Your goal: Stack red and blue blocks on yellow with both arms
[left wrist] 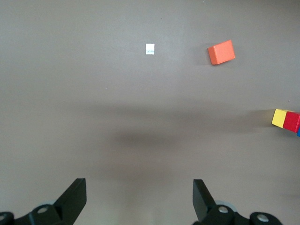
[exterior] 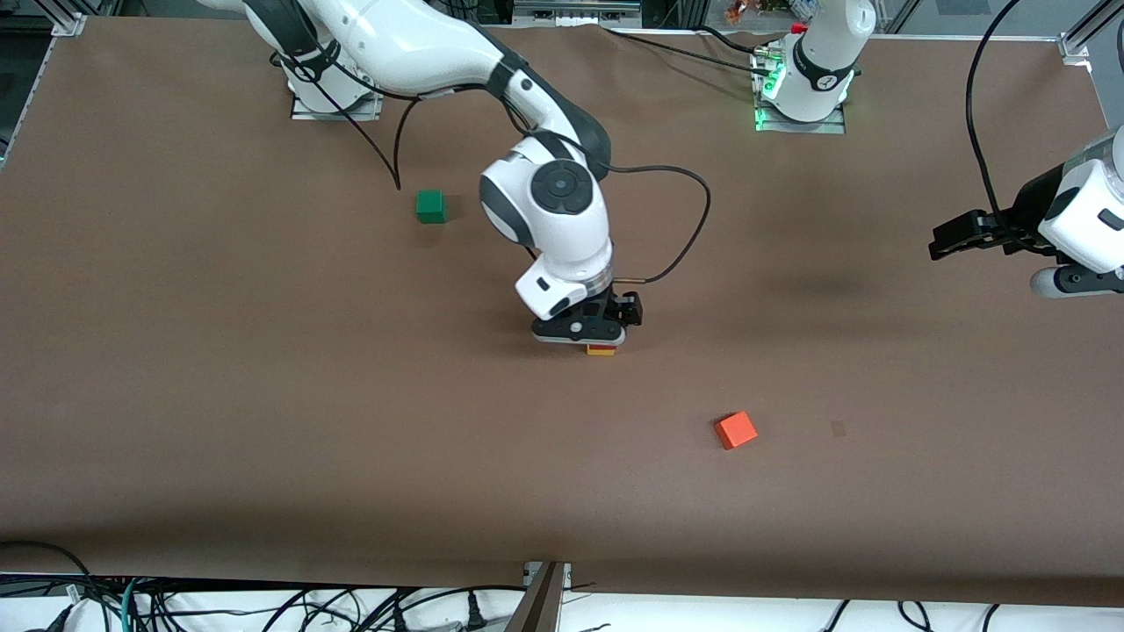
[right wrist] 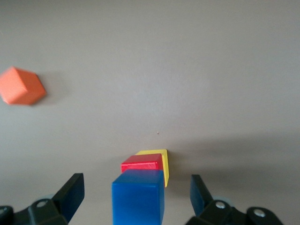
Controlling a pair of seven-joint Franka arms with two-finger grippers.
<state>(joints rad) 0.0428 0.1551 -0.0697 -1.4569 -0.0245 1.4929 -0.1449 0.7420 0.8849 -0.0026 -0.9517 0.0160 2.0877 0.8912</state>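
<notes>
The yellow cube stands near the middle of the table with the red cube on it. In the right wrist view the blue cube sits on the red cube, and the yellow cube shows under them. My right gripper is above the stack and open, with a gap between each finger and the blue cube. It hides the blue cube in the front view. My left gripper waits open and empty, raised at the left arm's end of the table. The stack shows at the left wrist view's edge.
An orange-red cube lies nearer the front camera than the stack, toward the left arm's end; it also shows in both wrist views. A green cube lies nearer the right arm's base. A small tag lies on the table.
</notes>
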